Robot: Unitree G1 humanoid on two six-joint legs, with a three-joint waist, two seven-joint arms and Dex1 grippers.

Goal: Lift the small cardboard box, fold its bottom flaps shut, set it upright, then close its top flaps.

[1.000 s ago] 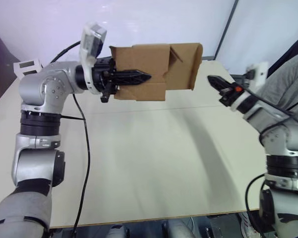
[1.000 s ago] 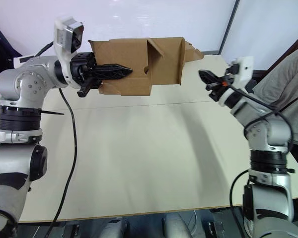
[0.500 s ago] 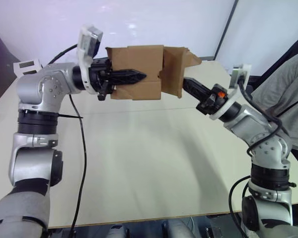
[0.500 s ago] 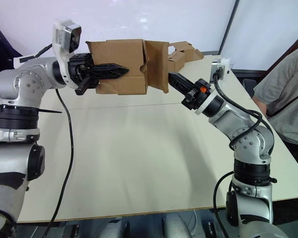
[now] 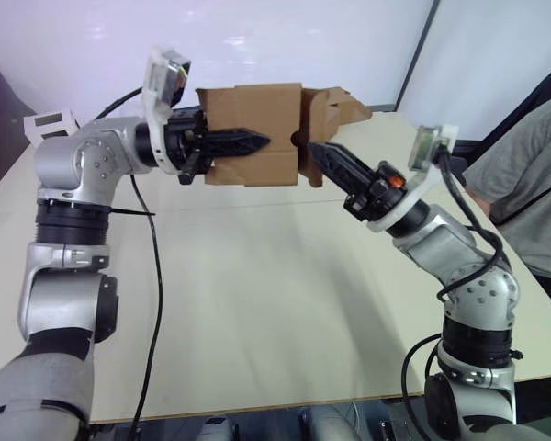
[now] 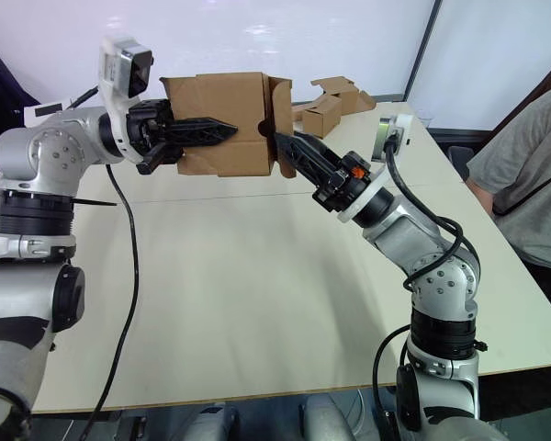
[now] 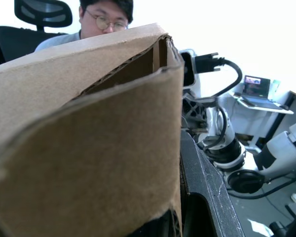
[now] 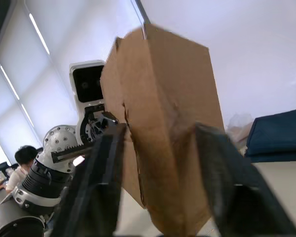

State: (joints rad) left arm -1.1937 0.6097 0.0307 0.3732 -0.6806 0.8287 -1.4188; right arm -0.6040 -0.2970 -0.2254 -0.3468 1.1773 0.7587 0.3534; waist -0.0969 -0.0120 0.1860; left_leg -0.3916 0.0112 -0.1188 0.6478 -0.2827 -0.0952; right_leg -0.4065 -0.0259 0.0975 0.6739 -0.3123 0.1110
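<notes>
The small cardboard box (image 5: 257,115) hangs in the air above the far side of the table, lying on its side. My left gripper (image 5: 262,141) is shut on its left wall, one black finger lying along the front face. A brown flap (image 5: 314,138) at the box's right end is folded partly inward. My right gripper (image 6: 285,143) reaches up to that end and stands open. In the right wrist view its fingers (image 8: 96,187) sit on either side of the box's cardboard edge (image 8: 163,98). The left wrist view looks along the box wall (image 7: 79,138) beside my finger (image 7: 202,187).
The pale table (image 5: 257,303) lies below both arms. Another brown cardboard box (image 6: 329,103) sits at the table's far right. A person in grey (image 5: 533,175) is at the right edge. A black cable (image 5: 156,276) hangs from the left arm.
My right arm has swung in from the right to the box's right end and its fingers have opened. The flap there has folded inward. The left arm holds the box steady.
</notes>
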